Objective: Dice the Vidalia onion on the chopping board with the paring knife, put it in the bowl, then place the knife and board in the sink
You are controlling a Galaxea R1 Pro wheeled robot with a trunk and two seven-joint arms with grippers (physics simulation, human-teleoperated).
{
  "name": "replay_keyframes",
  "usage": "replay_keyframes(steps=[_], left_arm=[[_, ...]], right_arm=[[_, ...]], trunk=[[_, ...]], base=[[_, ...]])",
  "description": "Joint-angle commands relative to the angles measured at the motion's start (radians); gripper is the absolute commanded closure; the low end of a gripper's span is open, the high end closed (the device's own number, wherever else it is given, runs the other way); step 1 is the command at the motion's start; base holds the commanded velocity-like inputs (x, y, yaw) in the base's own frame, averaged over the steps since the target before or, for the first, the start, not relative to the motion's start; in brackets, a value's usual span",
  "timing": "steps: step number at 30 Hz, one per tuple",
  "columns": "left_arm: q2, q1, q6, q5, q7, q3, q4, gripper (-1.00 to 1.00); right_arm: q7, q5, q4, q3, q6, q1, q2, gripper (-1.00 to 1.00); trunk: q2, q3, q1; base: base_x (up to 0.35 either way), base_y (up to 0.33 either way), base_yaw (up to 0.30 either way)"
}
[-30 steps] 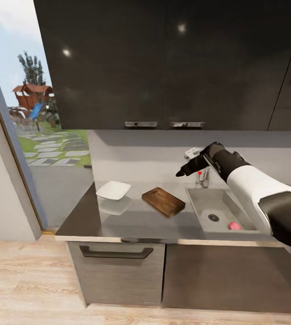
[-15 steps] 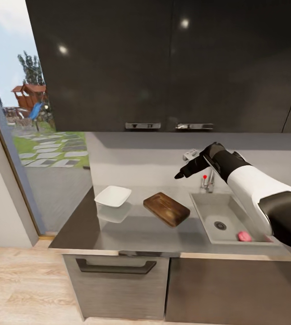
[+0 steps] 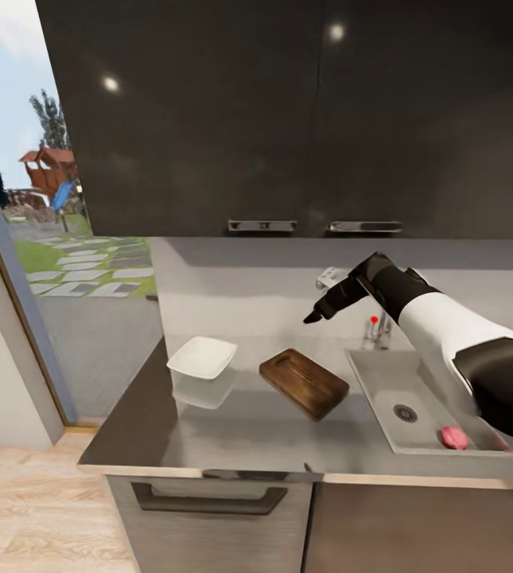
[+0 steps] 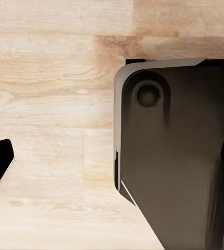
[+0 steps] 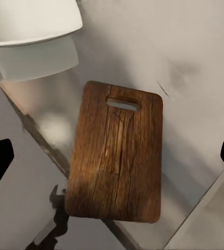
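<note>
The right end effector (image 3: 313, 317) hovers wide above the chopping board (image 3: 304, 383); fetching the Vidalia onion (image 3: 452, 437) from the sink (image 3: 383, 390) means reaching right.

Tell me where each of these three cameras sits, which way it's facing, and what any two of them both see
Head view: from the robot's head, looking forward and down at the countertop with bowl, chopping board, sink and Vidalia onion; the right arm reaches in.
Left wrist view: on the left arm, facing down at wooden floor and a dark robot part.
Right wrist view: on the right arm, looking down on the board; dark fingertips at both edges.
Shared: head and right wrist views both show board and bowl.
</note>
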Motion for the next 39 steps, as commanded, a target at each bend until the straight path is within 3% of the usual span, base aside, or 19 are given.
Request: replay_keyframes(steps=[1,6,10,13,17,29,39], left_arm=[[0.0,0.0,-0.002,0.0,0.0,-0.001,0.0,-1.0],[0.0,0.0,-0.002,-0.001,0.001,0.0,0.0,-1.0],[0.0,0.0,-0.001,-0.001,0.003,0.0,0.001,-1.0],[0.0,0.0,-0.001,-0.001,0.004,0.001,0.001,-1.0],[-0.001,0.0,0.0,0.0,0.005,-0.001,0.004,-1.0],[-0.003,0.0,0.001,0.005,0.006,0.002,0.038,-1.0],[-0.003,0.0,0.001,0.005,0.006,0.003,0.038,-1.0]], right_arm=[[0.019,0.013,-0.002,-0.001,-0.01,0.001,0.001,-1.0],[0.068,0.029,-0.003,0.002,-0.047,0.002,0.003,-1.0],[0.095,0.053,-0.014,0.04,-0.059,0.002,0.007,-1.0],[0.158,0.061,-0.022,0.079,-0.1,0.002,0.015,-1.0],[0.199,0.064,-0.041,0.097,-0.118,0.002,0.018,-1.0],[0.228,0.062,-0.059,0.103,-0.193,0.002,0.028,-1.0],[0.229,0.062,-0.045,0.105,-0.192,0.003,0.021,-1.0]], trunk=[[-0.001,0.0,0.001],[-0.001,0.0,0.001],[-0.001,0.0,0.001],[-0.001,0.0,0.001],[-0.001,0.0,0.001],[-0.001,0.0,0.001],[-0.001,-0.007,0.001]], base=[[0.141,0.085,0.0],[0.039,0.023,0.0],[0.006,0.004,0.0],[0.001,0.001,0.0],[0.0,0.0,0.0],[0.005,0.0,0.0],[0.246,0.0,0.0]])
